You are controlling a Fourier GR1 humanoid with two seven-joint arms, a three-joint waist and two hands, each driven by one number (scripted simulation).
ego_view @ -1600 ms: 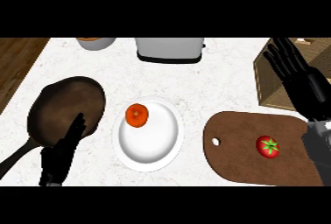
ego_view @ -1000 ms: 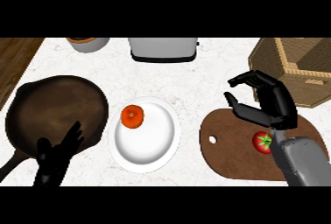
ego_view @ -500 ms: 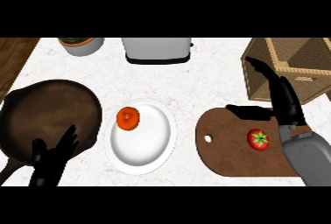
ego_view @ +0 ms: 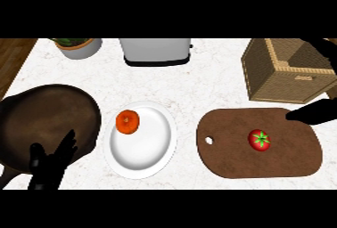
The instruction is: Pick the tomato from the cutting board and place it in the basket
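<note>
The tomato (ego_view: pixel 260 140) rests on the brown cutting board (ego_view: pixel 227 156) at near right, stem side up, at about the board's centre and not yet grasped. The wicker basket (ego_view: pixel 289 73) stands just beyond the board's far right corner.

Change since half a second ago: the right forearm, which then crossed the board's right side with the hand over the far edge, has left most of the view. Only a dark portion of the right hand (ego_view: pixel 316 113) remains at the right edge, over the board's far right corner and apart from the tomato. The scene also sits slightly further left in the view, and more of the basket shows. Judgement: the pick has not started; the hand must be brought down onto the tomato before any transfer.

Hidden or unclear:
- The right hand is cut off by the view's edge; whether it is open or closed cannot be told.
- The basket's interior is mostly out of view.

The left hand (ego_view: pixel 49 162) rests open at near left, fingers up, over the dark pan (ego_view: pixel 46 118). A white plate (ego_view: pixel 148 147) holding an orange-red fruit (ego_view: pixel 127 121) lies between pan and board.
</note>
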